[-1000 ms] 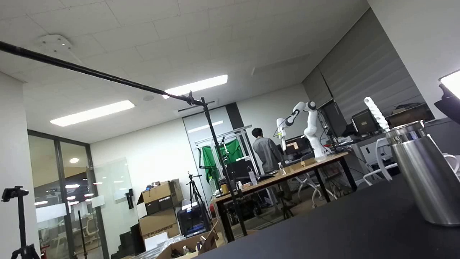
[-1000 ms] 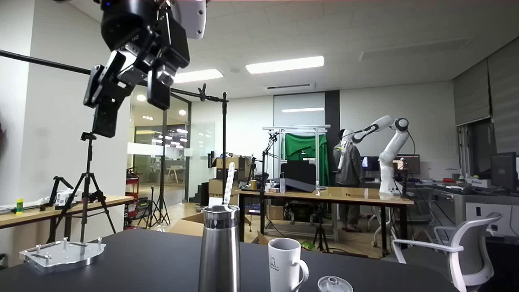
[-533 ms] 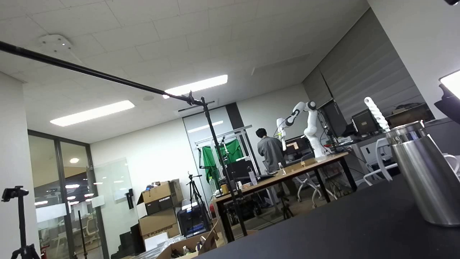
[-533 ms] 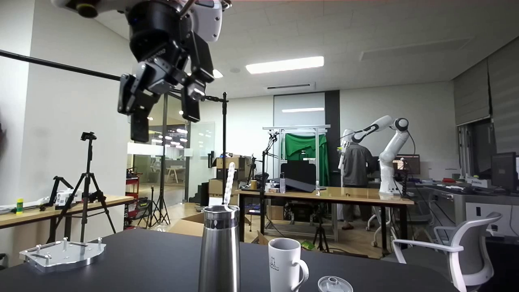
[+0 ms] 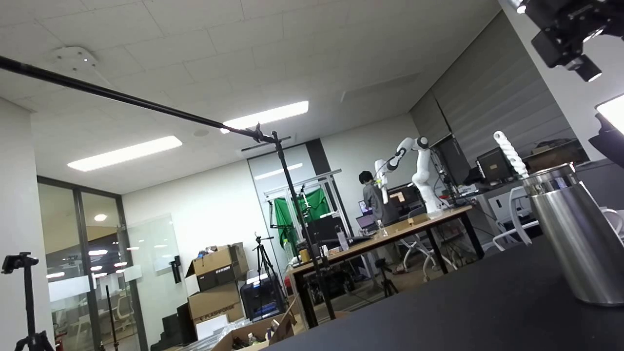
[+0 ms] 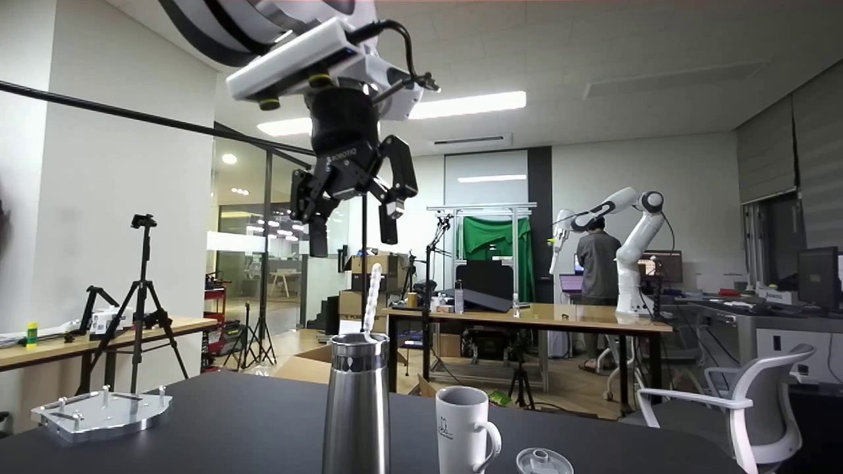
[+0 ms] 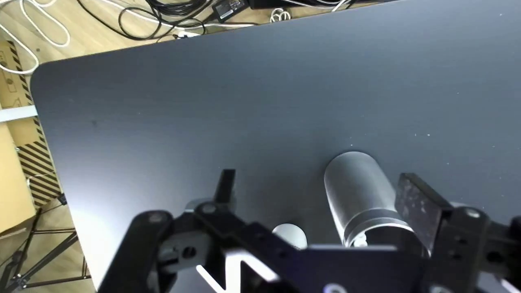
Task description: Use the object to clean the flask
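Wrist view looks down on the cylindrical brushed-silver metal flask, upright and open. In both exterior views a slim white twisted stick leans in its mouth, presumably so the black 2-finger gripper, spread and empty above, can pinch it.

The white stick hides its lower end inside the flask. The flask and mug get chopped by the bottom edge in an exterior view. Wrist view has a kinda blurry gripper partly blocking the flask.
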`<state>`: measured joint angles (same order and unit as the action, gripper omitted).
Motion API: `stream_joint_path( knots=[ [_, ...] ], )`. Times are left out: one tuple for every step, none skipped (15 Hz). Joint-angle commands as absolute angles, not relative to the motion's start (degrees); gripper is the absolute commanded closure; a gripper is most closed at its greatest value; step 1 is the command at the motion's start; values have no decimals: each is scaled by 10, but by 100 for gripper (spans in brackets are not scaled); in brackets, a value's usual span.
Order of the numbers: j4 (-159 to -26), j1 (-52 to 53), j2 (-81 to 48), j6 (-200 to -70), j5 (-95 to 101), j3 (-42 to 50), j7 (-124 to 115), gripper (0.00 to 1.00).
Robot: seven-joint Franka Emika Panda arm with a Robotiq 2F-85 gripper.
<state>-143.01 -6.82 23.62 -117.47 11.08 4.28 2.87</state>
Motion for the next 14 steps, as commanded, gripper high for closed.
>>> stream_joint_path(
  knots=[
    [-1294,-49,107,-1139,78,50,65,0],
    [-1265,-44,81,-1128,66,51,87,0],
    [-1231,-40,52,-1113,52,50,106,0],
    [-1202,-38,27,-1100,49,45,111,0],
    [-1175,-37,4,-1086,44,43,120,0],
    [-1149,-35,-19,-1067,39,40,125,0],
    [-1130,-34,-35,-1045,34,39,128,0],
    [-1193,-37,10,-1092,46,39,116,0],
    [-1179,-36,-6,-1086,45,38,118,0],
    [-1179,-35,-11,-1090,45,37,118,0],
    [-1181,-36,-10,-1091,45,38,118,0],
    [-1183,-36,-8,-1091,45,38,118,0],
    [-1183,-36,-6,-1091,45,38,118,0],
    [-1183,-36,-5,-1091,45,38,118,0]
  ],
)
